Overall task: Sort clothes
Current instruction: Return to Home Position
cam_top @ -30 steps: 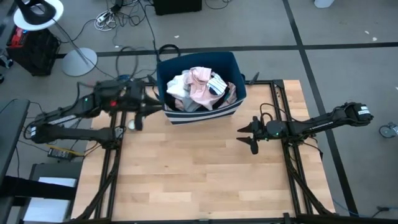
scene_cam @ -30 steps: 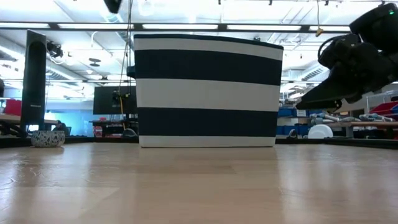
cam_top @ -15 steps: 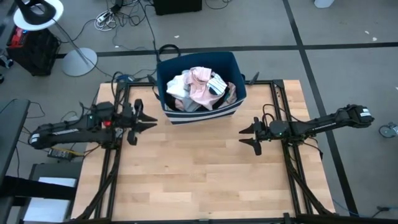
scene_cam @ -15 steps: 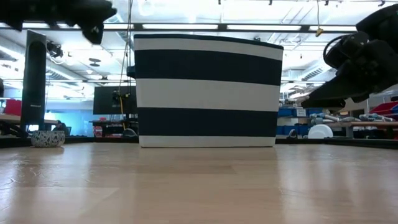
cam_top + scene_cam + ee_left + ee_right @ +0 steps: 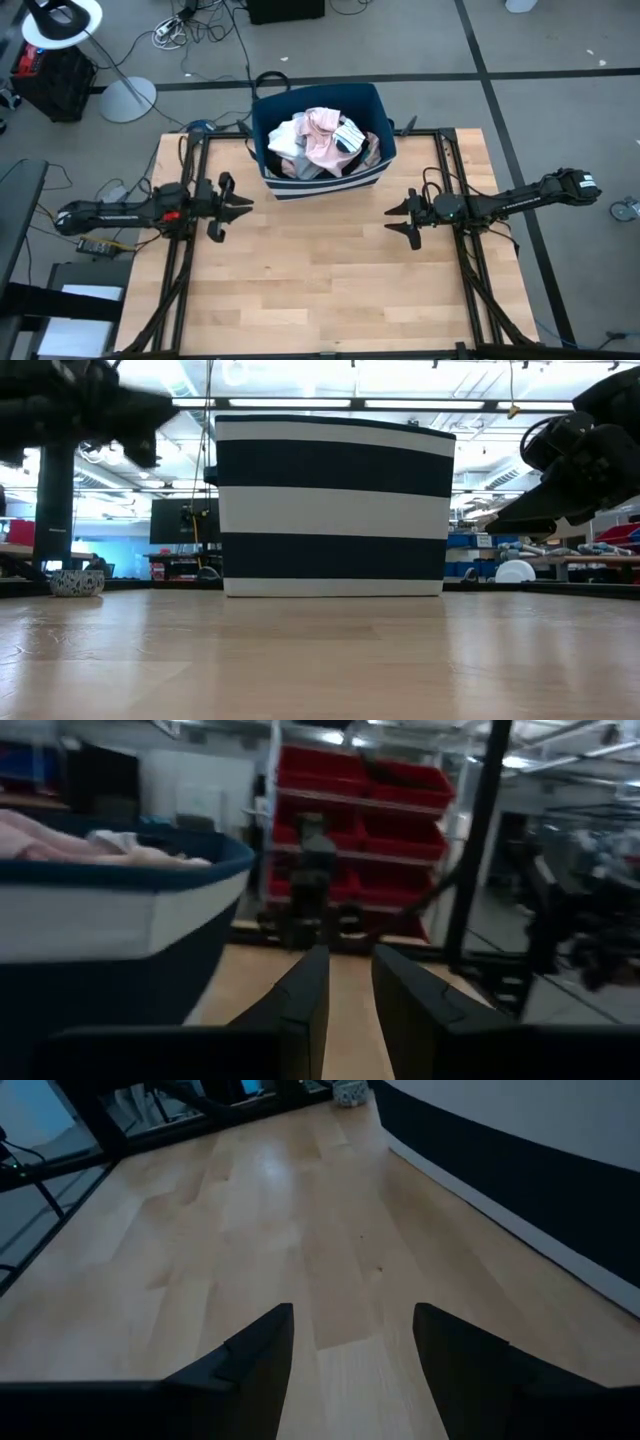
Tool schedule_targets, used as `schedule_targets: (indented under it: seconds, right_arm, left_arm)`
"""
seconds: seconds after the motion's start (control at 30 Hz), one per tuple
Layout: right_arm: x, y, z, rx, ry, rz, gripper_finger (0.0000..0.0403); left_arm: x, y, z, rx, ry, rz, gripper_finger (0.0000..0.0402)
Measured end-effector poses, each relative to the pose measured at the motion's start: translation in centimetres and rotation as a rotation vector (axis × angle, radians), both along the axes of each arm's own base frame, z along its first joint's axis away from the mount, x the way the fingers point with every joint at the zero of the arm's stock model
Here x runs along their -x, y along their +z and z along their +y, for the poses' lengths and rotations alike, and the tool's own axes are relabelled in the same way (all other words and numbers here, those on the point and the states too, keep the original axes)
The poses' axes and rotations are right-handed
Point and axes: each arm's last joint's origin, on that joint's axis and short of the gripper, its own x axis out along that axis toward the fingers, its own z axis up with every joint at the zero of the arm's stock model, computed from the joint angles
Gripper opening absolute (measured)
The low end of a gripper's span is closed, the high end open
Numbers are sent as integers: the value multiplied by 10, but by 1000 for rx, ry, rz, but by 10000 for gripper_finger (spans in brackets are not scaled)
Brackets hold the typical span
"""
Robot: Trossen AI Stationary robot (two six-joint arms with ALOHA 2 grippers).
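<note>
"Clothes [image 5: 318, 140], where do they lie?"

"Heaped in the striped navy bin [image 5: 372, 176], which stands at the far edge of the surface [image 5: 320, 285]. White, pink and grey pieces show on top."

"And the left gripper [image 5: 243, 203]?"

"Just beside the bin's left side, raised off the wood. Its jaws stand a narrow gap apart and hold nothing."

"The right gripper [image 5: 397, 222]?"

"Right of the bin and apart from it, also off the surface. Its jaws are about half open and empty."
</note>
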Motion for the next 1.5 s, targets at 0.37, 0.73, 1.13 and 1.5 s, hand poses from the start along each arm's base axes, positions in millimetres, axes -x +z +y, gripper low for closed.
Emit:
schedule_targets:
  seconds: [0.37, 0.73, 1.13, 1.5]
  right_arm:
    - [0, -1, 0, 5, 3, 8, 210]
    - [1, -3, 0, 26, 9, 35, 210]
    - [1, -3, 0, 21, 17, 32, 210]
    - [1, -4, 2, 4, 60, 39, 210]
  left_arm:
    - [-1, -21, -7, -46, 80, 179, 85]
    - [-1, -26, -7, -55, 75, 235, 85]
    - [2, -17, -7, -44, 68, 135, 85]
    - [17, -18, -7, -53, 51, 122, 85]
